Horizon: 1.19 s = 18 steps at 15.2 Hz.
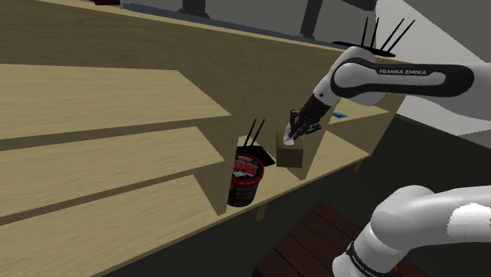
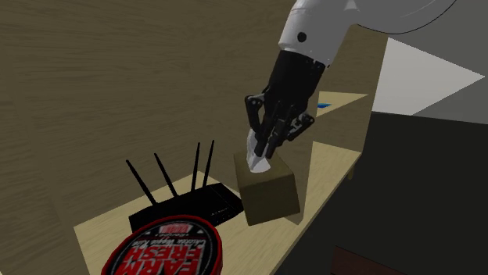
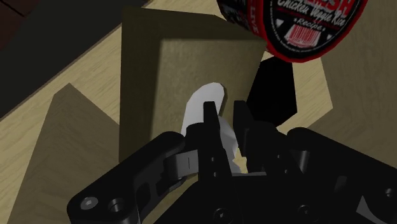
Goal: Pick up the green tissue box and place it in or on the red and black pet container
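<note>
Just above the wooden shelf top is the tissue box, an olive-brown carton that hangs from the gripper. The white Franka arm reaches over the box: its upper link runs level, the forearm slants down toward the box and the wrist tips the hand steeply onto the box's top face. The red and black pet container stands near the box, to its left in the second exterior view. A black router with upright antennas sits just beside the box on that same side. The gripper is directly above the box's top opening. Its fingers are drawn narrow and pinch the white tissue that sticks up from the box. A small blue item lies beyond the box.
</note>
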Motion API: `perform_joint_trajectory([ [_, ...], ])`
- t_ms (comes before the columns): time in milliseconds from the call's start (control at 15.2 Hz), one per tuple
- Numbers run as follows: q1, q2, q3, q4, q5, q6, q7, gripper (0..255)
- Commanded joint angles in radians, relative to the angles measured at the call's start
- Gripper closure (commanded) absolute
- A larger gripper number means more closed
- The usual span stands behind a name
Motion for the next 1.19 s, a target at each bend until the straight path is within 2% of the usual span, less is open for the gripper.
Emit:
perform_joint_trajectory([
  [0, 0.0, 0.016, 0.0, 0.143, -0.007, -0.034, 0.011, 255],
  [66, 0.001, 0.016, -0.001, 0.143, -0.007, -0.035, 0.011, 255],
  [264, 0.007, 0.028, 0.077, 0.169, 0.02, -0.033, 0.079, 255],
  [330, -0.003, 0.033, 0.112, 0.18, 0.036, -0.035, 0.095, 255],
  [462, -0.069, 0.04, 0.212, 0.208, 0.095, -0.047, 0.106, 255],
  [528, -0.043, 0.021, 0.148, 0.037, 0.58, 0.06, 0.107, 255],
  [594, -0.072, 0.019, 0.169, 0.039, 0.596, 0.047, 0.096, 0],
  [726, -0.178, -0.087, 0.334, -0.004, 0.478, 0.211, 0.176, 0],
  [1122, -0.178, -0.031, 0.378, -0.016, 0.513, 0.289, 0.159, 0],
])
